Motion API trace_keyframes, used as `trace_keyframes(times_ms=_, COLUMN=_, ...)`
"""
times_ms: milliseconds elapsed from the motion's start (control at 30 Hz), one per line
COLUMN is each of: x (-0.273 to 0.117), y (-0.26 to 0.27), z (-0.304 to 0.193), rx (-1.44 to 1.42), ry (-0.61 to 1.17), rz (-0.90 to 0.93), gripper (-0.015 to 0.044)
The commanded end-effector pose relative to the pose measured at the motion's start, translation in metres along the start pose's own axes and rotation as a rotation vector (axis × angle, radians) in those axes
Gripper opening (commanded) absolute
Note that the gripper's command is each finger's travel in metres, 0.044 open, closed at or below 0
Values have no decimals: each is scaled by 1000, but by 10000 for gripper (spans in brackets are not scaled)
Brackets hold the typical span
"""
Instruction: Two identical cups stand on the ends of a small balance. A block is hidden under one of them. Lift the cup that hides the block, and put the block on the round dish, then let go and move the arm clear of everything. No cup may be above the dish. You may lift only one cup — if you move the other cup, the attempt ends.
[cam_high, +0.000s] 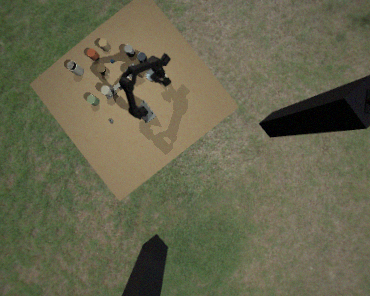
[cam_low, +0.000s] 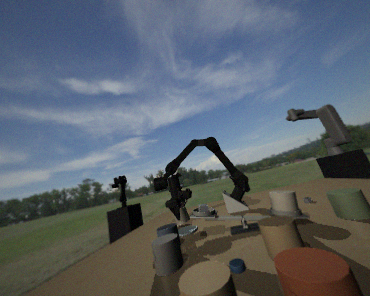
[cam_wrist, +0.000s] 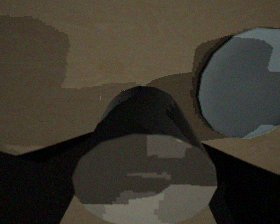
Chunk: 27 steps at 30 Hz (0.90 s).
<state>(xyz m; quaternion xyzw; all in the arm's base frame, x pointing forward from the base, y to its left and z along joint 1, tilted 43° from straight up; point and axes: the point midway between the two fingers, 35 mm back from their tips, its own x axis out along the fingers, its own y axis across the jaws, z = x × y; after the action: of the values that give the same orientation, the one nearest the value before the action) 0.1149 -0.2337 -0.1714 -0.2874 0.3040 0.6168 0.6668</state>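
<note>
My gripper (cam_high: 161, 75) (cam_low: 180, 207) (cam_wrist: 143, 141) is shut on a pale grey cup (cam_low: 183, 216) (cam_wrist: 144, 187), held upright low over the board. The cup is beside the round dish (cam_high: 149, 75) (cam_low: 187, 230) (cam_wrist: 240, 87), not above it; whether it touches the board cannot be told. The balance (cam_low: 237, 218) stands behind. A small grey shape (cam_low: 204, 208), seemingly the block, sits on its end nearer the gripper. The other cup (cam_high: 106, 90) (cam_low: 284, 202) stands upright on the far end.
Near the dish stand a blue-grey cylinder (cam_high: 142, 56) (cam_low: 167, 230) and a grey cylinder (cam_high: 129, 49) (cam_low: 167, 255). Farther off are an orange cylinder (cam_high: 92, 53) (cam_low: 314, 270), a green cylinder (cam_high: 93, 100) (cam_low: 350, 204), tan cylinders (cam_low: 282, 237) and a small blue disc (cam_low: 237, 265).
</note>
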Motion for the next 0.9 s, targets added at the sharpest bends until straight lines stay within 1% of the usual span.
trace_keyframes(times_ms=0, x=8, y=1, z=2, rx=6, ry=-8, rz=0, gripper=0)
trace_keyframes(times_ms=133, x=15, y=1, z=2, rx=6, ry=-8, rz=0, gripper=0)
trace_keyframes(times_ms=167, x=9, y=0, z=1, rx=1, ry=-4, rz=1, gripper=26)
trace_keyframes(times_ms=633, x=9, y=0, z=1, rx=1, ry=-4, rz=1, gripper=394)
trace_keyframes(times_ms=700, x=0, y=0, z=0, rx=2, ry=-4, rz=1, gripper=440)
trace_keyframes(times_ms=800, x=-35, y=1, z=1, rx=6, ry=-7, rz=0, gripper=440)
trace_keyframes(times_ms=867, x=-43, y=1, z=2, rx=7, ry=-8, rz=0, gripper=440)
